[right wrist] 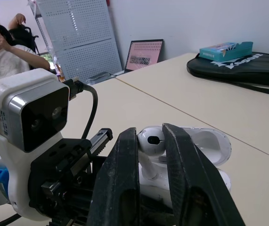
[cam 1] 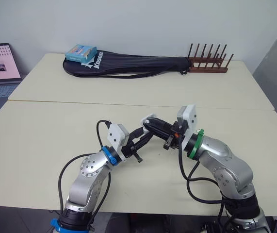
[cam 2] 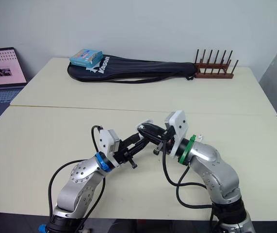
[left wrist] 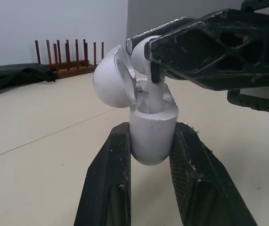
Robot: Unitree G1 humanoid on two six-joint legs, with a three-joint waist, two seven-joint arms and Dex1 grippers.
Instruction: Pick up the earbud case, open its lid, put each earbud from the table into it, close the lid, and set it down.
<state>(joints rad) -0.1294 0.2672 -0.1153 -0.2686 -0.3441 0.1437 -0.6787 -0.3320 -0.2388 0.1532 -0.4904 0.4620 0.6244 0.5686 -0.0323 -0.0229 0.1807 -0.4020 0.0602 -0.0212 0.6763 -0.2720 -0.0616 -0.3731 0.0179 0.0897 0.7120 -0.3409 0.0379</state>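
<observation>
The small, white, rounded, glossy-plastic earbud case [cam 1: 149, 119] sits at about 6 o'clock over the cream tabletop [cam 1: 46, 131] and appears lifted off it, between the two arms.

In the left eye view, the left gripper [cam 1: 145, 134] reaches in from 7 o'clock and the right gripper [cam 1: 154, 127] from 4 o'clock. Their tips meet at the case. A long black racket bag [cam 1: 128, 64] with a light-blue carton [cam 1: 81, 52] on it lies at 12 o'clock. A brown wooden peg rack [cam 1: 208, 62] stands at 1 o'clock and an open laptop [cam 1: 0, 68] at 10 o'clock.

In the left wrist view, the left gripper's two black fingers [left wrist: 108, 183] clamp the case's lower body from both sides. The domed lid [left wrist: 110, 82] is tipped back open. The right gripper pinches a white stemmed earbud [left wrist: 141, 54] by its bulb, with the stem entering a socket in the case.

In the right wrist view, the right gripper's jaws are closed on that bulb, with the open case just behind. A seated person [right wrist: 2, 52] is far off beside a grey pegboard [right wrist: 77, 37].

The case looks light, stiff and slick, so its curved shell could squirt out of a hard pinch. The best hold is low on the body, below the seam, leaving the lid free. The hinge is likely the fragile part. The earbud is tiny and slippery, so grip it by the bulb with the stem leading.
</observation>
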